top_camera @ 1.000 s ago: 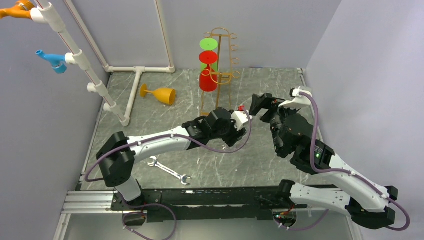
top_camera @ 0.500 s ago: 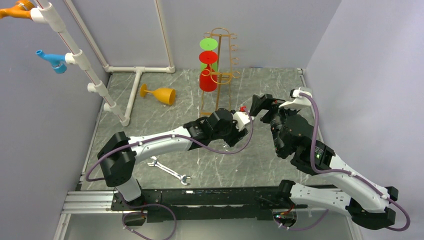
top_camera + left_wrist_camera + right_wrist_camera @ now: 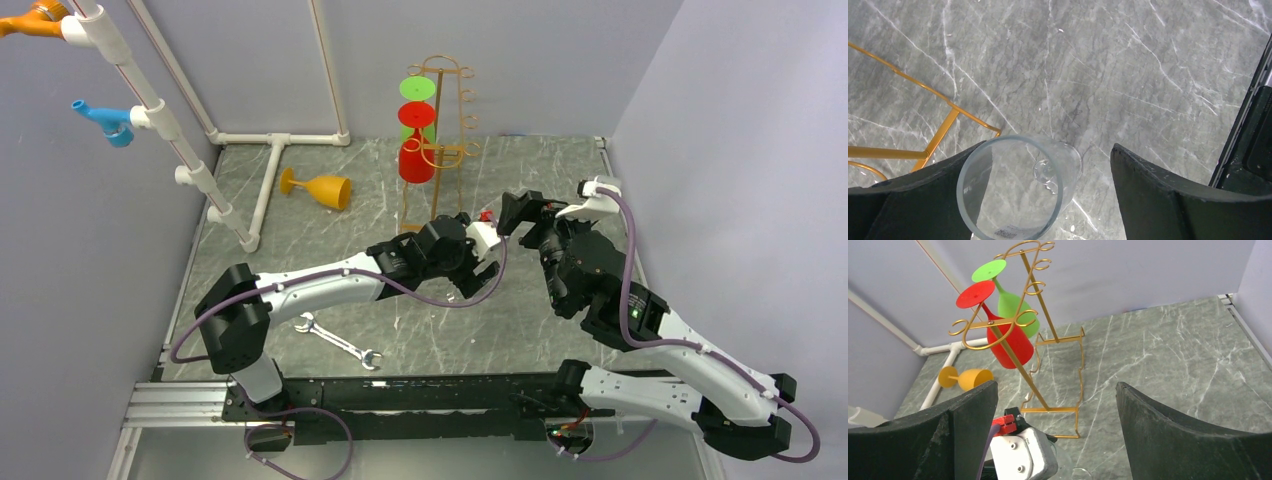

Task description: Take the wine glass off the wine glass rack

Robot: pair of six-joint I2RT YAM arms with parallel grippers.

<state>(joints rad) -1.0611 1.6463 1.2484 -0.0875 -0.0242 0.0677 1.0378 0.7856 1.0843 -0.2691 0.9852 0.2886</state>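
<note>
The gold wire wine glass rack [image 3: 441,140] stands at the back of the table, with a red wine glass [image 3: 416,160] and a green one [image 3: 418,89] hanging upside down on it. The right wrist view shows the rack [image 3: 1024,335], the red glass [image 3: 1010,344] and the green glass [image 3: 1016,310]. A clear wine glass [image 3: 1020,186] stands upright on the table between the fingers of my left gripper [image 3: 1048,150]. That gripper is open; the glass is close to the left finger and well apart from the right one. My right gripper [image 3: 1057,386] is open and empty, facing the rack.
An orange wine glass [image 3: 325,188] lies on its side left of the rack. A wrench [image 3: 338,340] lies near the front. A white pipe frame [image 3: 270,160] stands at the back left, with a blue piece [image 3: 105,120] on its slanted pipe. Walls close both sides.
My left wrist has shifted slightly up and to the right beside the rack's base. My right gripper has stayed in place. The glasses on the rack have not moved.
</note>
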